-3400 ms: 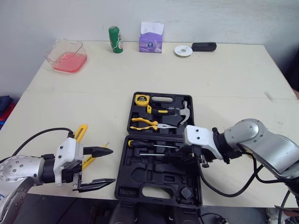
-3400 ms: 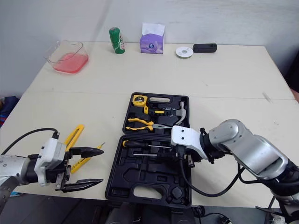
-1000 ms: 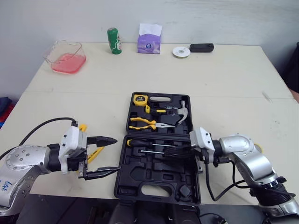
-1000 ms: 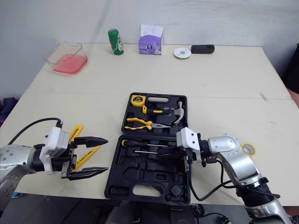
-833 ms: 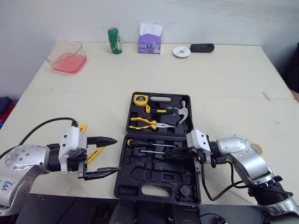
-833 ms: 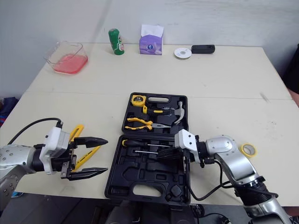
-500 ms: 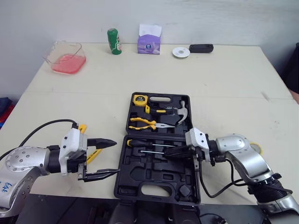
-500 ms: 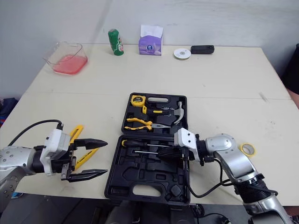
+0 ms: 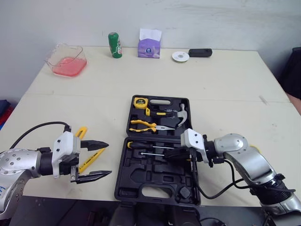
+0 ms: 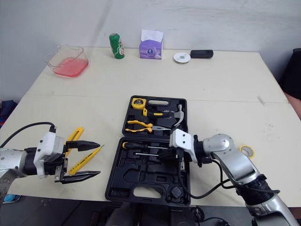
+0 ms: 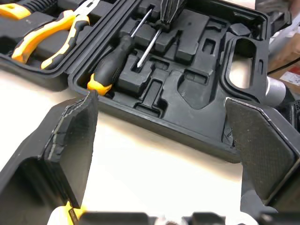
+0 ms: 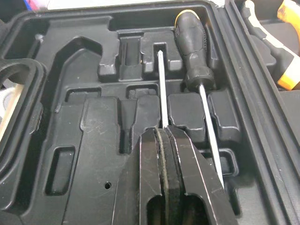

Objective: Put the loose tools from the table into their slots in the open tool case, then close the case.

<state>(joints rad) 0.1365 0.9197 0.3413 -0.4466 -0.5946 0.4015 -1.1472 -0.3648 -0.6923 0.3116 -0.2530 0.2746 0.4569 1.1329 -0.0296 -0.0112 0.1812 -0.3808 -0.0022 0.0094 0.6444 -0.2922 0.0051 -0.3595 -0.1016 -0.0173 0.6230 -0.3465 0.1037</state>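
right gripper (image 9: 175, 154): jaws shut, empty, on top of screwdriver (image 12: 161, 89), shaft lying left-right in lower half of case (image 9: 155, 181) | left gripper (image 9: 107, 159): jaws spread, empty | yellow tool (image 10: 86, 158): on surface at lower left, slanted, just beside left gripper, the nearer arm

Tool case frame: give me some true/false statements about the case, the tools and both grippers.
The left gripper is open and empty. True.
The hammer lies loose on the table. False: it sits in the far half of the tool case.
The right gripper is shut on a thin screwdriver. False: it is shut but empty, on top of the screwdriver.
The tool case is closed. False: it lies open.
A yellow tool lies on the table beside the case. True.
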